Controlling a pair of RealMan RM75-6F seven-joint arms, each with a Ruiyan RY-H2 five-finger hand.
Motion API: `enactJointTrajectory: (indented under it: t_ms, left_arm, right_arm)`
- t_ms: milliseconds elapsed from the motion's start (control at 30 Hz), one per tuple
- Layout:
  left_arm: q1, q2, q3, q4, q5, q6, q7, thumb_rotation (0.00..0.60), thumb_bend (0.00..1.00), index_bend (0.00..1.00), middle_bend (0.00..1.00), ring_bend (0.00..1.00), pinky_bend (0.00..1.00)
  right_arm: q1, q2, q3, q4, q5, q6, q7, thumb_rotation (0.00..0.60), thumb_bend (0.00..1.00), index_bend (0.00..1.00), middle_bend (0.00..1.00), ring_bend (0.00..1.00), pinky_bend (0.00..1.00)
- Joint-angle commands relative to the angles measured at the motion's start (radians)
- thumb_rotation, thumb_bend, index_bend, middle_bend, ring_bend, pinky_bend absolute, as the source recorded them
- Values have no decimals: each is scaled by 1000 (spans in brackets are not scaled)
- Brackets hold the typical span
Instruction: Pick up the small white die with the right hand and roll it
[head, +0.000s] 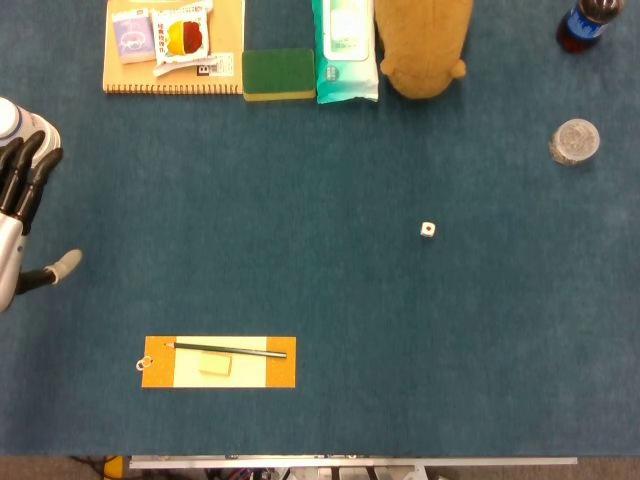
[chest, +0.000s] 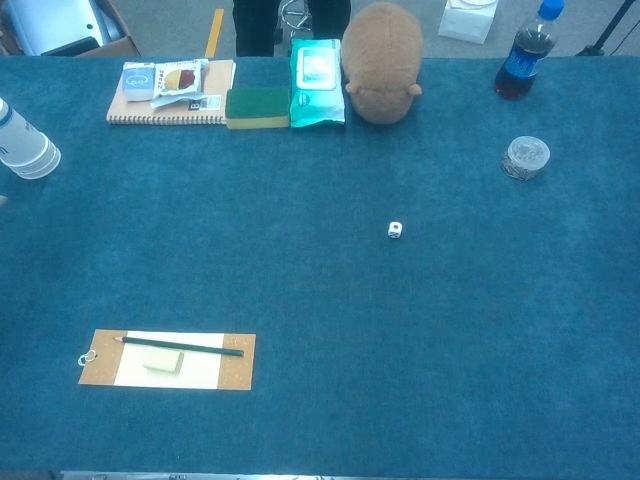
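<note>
Blue felt covers the desk (head: 400, 330) from edge to edge in both of my camera views. At the far edge sits a brown plush toy (head: 422, 45), with a teal pack of wet wipes (head: 344, 50) touching its left side and a green sponge (head: 278, 74) just left of that. Further left along the same edge lies a spiral notebook (head: 225, 45) carrying two small snack packets (head: 165, 33). On the near left I see an orange clipboard (head: 218, 362) with a pale sheet, a dark pencil (head: 228, 349) lying across it and a small yellowish eraser (head: 214, 364) beneath the pencil. My left hand (head: 22, 205) shows only at the left border of the head view, dark fingers spread apart, thumb out to the side, nothing in it. My right hand is outside both views. A cola bottle (head: 585, 22) stands at the far right corner, and a clear round container (head: 574, 141) sits nearer, on the right side. The small white die (head: 428, 229) rests alone on the felt right of centre, well apart from everything else, a red pip facing up.
</note>
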Motion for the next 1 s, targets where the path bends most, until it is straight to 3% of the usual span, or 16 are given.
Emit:
enactJointTrajectory:
  t_ms: [33, 67, 133, 200, 300, 400, 533, 667, 1000]
  left_arm:
    - [2, 0, 0, 9, -5, 0, -14, 600, 50, 9, 0, 0, 107]
    - [3, 2, -1, 13, -6, 0, -18, 600, 50, 10, 0, 0, 107]
    - [3, 4, -2, 17, -7, 1, -26, 600, 50, 10, 0, 0, 107]
    - [4, 4, -2, 22, -7, 4, -34, 600, 50, 10, 0, 0, 107]
    - [4, 4, -3, 29, -10, 3, -46, 600, 49, 10, 0, 0, 107]
    - [4, 1, -3, 39, -12, 1, -58, 600, 50, 10, 0, 0, 108]
    - [-2, 0, -5, 47, -9, -4, -68, 600, 50, 10, 0, 0, 107]
    - [-7, 3, -7, 50, -6, -7, -72, 600, 50, 10, 0, 0, 107]
    - [-11, 11, -8, 41, -4, -10, -55, 600, 50, 10, 0, 0, 107]
  right_arm:
    - [33, 50, -6, -77, -4, -64, -91, 600, 248, 302, 263, 108, 267]
    - [46, 69, -5, -111, -1, -91, -132, 600, 347, 319, 297, 145, 325]
    - [72, 105, -1, -176, 9, -142, -215, 600, 642, 339, 378, 237, 445]
    - [98, 135, 4, -234, 23, -194, -282, 600, 827, 342, 452, 327, 550]
    - [150, 185, 14, -330, 64, -295, -390, 600, 986, 343, 530, 448, 686]
    - [204, 221, 30, -414, 114, -384, -496, 600, 1000, 342, 618, 552, 780]
    - [273, 249, 53, -497, 199, -483, -602, 600, 1000, 251, 843, 767, 938]
    - [328, 253, 62, -543, 288, -546, -717, 600, 1000, 243, 969, 880, 1000]
    - [455, 183, 57, -556, 487, -613, -916, 600, 1000, 243, 1000, 949, 1000]
